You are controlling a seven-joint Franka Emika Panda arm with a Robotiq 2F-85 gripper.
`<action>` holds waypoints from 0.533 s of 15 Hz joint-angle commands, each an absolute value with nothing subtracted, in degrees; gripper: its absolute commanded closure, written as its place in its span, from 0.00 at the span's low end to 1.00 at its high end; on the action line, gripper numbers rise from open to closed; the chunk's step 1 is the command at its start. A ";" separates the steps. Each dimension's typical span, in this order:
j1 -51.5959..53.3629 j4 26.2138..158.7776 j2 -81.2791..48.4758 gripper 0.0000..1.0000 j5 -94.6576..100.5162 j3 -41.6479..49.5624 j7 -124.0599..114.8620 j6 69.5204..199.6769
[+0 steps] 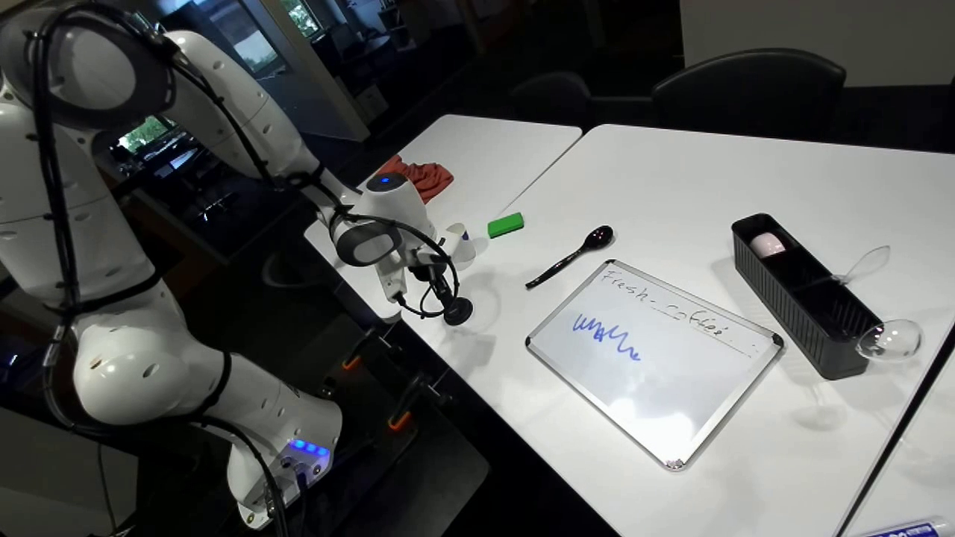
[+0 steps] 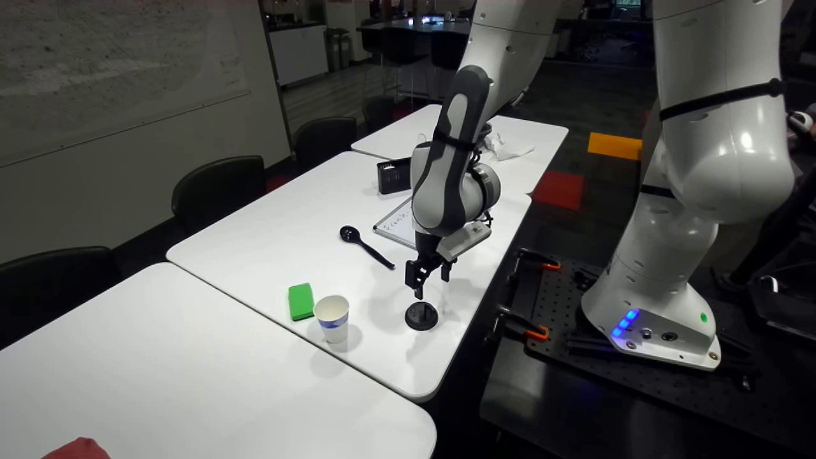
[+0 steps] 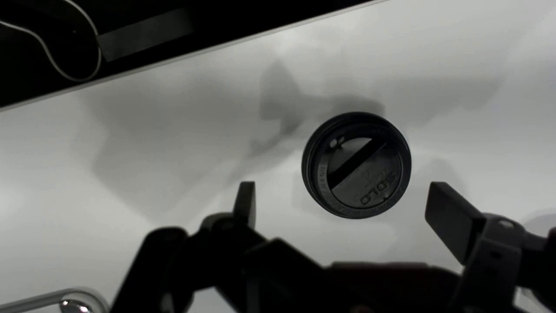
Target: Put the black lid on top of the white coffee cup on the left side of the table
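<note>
White table (image 2: pixel 280 242) stands bright in dim surroundings

Dark chairs (image 2: pixel 223 191) stand along one side in an exterior view. On the table, near its end, the black lid (image 2: pixel 421 316) lies flat just below the gripper (image 2: pixel 432 285). Apart from it, the white coffee cup (image 2: pixel 333 319), banded in blue, stands upright with its rim bare. A green block (image 2: pixel 301 301) sits close to the cup, a black spoon (image 2: pixel 373 252) lies farther along, and the robot's arm (image 2: pixel 446 191) blocks part of a whiteboard (image 2: pixel 396 229).

In an exterior view, a reddish cloth (image 1: pixel 429 179) rests on the adjoining table (image 1: pixel 515 149), and the arm's end hides part of the cup. The spoon lies between the block and the whiteboard, which carries handwriting and a blue scribble. Past the whiteboard stands a black bin (image 1: pixel 783 306) with a pinkish thing (image 1: pixel 767 244) inside; a clear item (image 1: pixel 889 340) shows at one end.

In the wrist view, the fingers (image 3: pixel 246 202) are spread wide, and the lid, stamped SOLO, appears in the gap between them, touching neither. A pale cord (image 3: pixel 78 80) loops beyond the table's edge.
</note>
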State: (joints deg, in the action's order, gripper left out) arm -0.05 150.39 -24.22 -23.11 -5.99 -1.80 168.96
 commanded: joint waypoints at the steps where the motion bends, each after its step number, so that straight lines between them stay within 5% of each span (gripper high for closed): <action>1: 1.09 147.10 -28.80 0.00 -19.92 -5.40 -6.79 170.53; 8: 2.50 142.93 -33.80 0.00 -17.41 -5.18 -10.17 170.44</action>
